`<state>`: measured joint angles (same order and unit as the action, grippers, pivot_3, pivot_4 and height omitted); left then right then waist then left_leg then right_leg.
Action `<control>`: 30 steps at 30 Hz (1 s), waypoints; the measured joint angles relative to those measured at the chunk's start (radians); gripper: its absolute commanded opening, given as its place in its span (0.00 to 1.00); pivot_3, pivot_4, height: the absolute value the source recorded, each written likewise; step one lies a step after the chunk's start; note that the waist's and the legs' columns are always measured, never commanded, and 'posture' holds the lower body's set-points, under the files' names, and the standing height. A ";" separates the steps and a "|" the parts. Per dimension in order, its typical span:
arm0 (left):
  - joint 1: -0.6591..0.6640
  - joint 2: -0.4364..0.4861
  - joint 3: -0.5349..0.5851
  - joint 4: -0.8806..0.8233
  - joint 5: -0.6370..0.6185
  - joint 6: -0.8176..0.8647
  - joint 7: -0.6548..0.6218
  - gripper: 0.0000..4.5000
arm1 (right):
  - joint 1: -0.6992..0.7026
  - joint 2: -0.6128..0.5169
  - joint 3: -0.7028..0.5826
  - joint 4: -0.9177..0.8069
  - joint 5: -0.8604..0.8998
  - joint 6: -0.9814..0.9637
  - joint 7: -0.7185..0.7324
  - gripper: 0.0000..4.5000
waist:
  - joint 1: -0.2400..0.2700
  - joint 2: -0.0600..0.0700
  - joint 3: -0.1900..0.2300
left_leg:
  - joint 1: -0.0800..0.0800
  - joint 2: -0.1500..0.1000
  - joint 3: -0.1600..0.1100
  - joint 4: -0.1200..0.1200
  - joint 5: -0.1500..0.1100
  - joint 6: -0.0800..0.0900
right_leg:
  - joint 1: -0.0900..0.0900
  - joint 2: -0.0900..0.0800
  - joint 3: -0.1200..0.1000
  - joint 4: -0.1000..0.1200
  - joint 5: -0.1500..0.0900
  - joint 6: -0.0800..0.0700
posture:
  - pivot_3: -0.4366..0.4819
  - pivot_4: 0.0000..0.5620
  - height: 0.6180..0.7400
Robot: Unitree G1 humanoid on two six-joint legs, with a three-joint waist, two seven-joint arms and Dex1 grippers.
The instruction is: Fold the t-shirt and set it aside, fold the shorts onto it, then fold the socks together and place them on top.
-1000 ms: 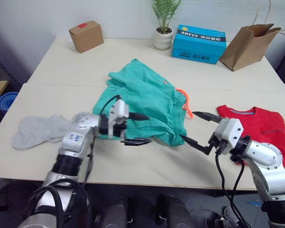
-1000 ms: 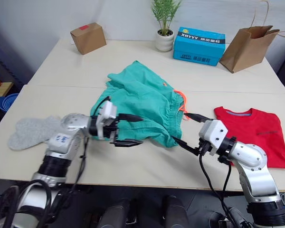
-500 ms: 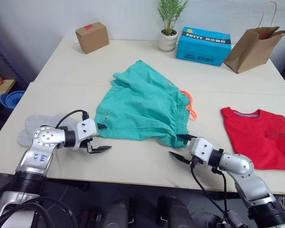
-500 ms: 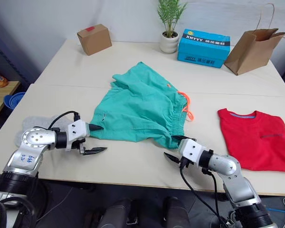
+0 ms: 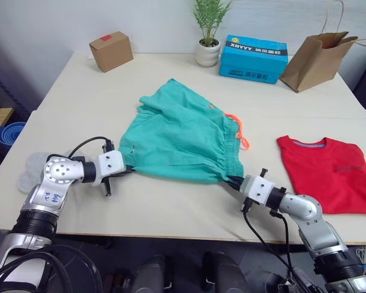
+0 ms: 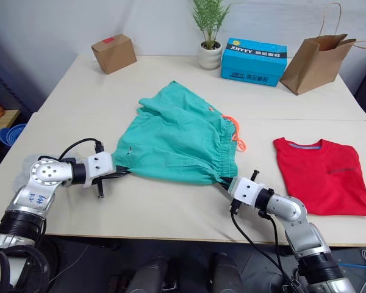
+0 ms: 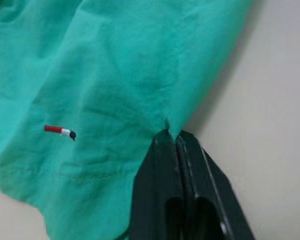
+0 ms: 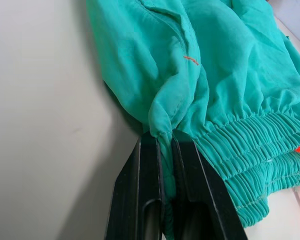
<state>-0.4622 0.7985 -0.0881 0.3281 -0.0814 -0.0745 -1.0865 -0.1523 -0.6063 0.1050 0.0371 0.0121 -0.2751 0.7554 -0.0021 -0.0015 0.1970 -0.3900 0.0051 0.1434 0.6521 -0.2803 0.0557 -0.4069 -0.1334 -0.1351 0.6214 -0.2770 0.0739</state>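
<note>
The teal-green shorts (image 5: 184,137) lie spread in the middle of the table, orange drawstring at their right side. My left gripper (image 5: 127,170) is shut on the shorts' near left corner; in the left wrist view the fingers (image 7: 165,165) pinch a fold of the shorts (image 7: 105,85). My right gripper (image 5: 233,181) is shut on the near right corner by the waistband, and the right wrist view shows the shorts' (image 8: 205,65) cloth caught between the fingers (image 8: 150,165). The folded red t-shirt (image 5: 329,174) lies to the right. The grey socks (image 5: 32,166) lie at the left edge, partly behind my left arm.
Along the table's far side stand a cardboard box (image 5: 111,51), a potted plant (image 5: 207,36), a blue box (image 5: 253,58) and a brown paper bag (image 5: 317,55). Blue bowls (image 5: 1,132) sit on a low stand off the table's left.
Both grippers have closed from wide open onto the near corners of the shorts. The left moved out to the left corner, the right down to the waistband corner.
</note>
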 measured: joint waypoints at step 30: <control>-0.144 0.233 0.183 -0.460 -0.486 0.595 -0.261 0.01 | 0.285 -0.413 -0.321 -0.497 0.857 0.748 0.338 0.00 | 0.033 -0.004 0.002 | 0.000 0.005 0.002 -0.001 -0.007 -0.007 | -0.001 0.003 0.003 -0.005 -0.002 -0.005 | 0.48 0.27 1.00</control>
<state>-0.6060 1.0318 0.0951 -0.1320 -0.5678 0.5201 -1.3474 0.1323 -1.0193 -0.2162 -0.4594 0.8692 0.4726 1.0929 0.0307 -0.0052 0.1989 -0.3899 0.0099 0.1457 0.6510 -0.2873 0.0491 -0.4083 -0.1299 -0.1326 0.6166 -0.2791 0.0691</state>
